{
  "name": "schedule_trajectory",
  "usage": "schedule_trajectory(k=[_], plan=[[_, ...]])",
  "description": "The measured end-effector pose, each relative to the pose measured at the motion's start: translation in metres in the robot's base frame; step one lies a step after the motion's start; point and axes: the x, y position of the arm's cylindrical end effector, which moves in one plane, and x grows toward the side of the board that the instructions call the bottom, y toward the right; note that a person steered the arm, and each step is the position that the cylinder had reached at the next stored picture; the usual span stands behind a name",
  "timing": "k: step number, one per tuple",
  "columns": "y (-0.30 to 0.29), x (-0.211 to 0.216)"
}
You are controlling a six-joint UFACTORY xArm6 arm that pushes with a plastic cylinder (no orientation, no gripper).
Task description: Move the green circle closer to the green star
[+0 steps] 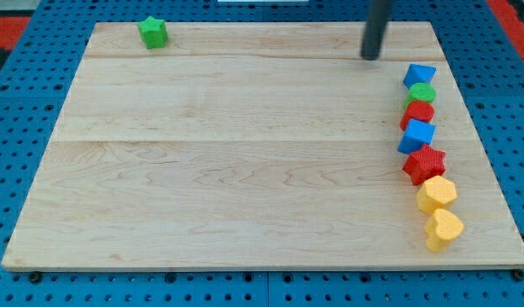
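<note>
Green circle point(421, 92) – one; green star point(153, 31) – one; my tip point(369, 56) left of column, no claw.

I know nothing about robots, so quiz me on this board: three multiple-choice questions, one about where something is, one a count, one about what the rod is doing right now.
1. Where is the green star?
A. the view's top left
B. the view's bottom right
C. the board's middle

2. How many blocks form the line along the view's right edge?
A. four
B. seven
C. ten

3. What is my tip doing?
A. pressing the green star
B. resting on a yellow block
C. touching no block

Answers:
1 A: the star sits alone in that corner.
2 B: two blue, one green circle, two red and two yellow.
3 C: bare wood separates the tip from the top blue block.
</note>
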Motion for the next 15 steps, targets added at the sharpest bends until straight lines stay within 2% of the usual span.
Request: schedule_trajectory(k=[1, 2, 3, 6, 7, 9, 10, 12, 15], plan=[[0.052, 0.020], [0.106, 0.061], [0.103, 0.093], [0.037, 0.124], [-0.016, 0.113], [0.010, 0.109], [-0.003, 0.075], [-0.013, 0.046], [-0.231, -0.018]])
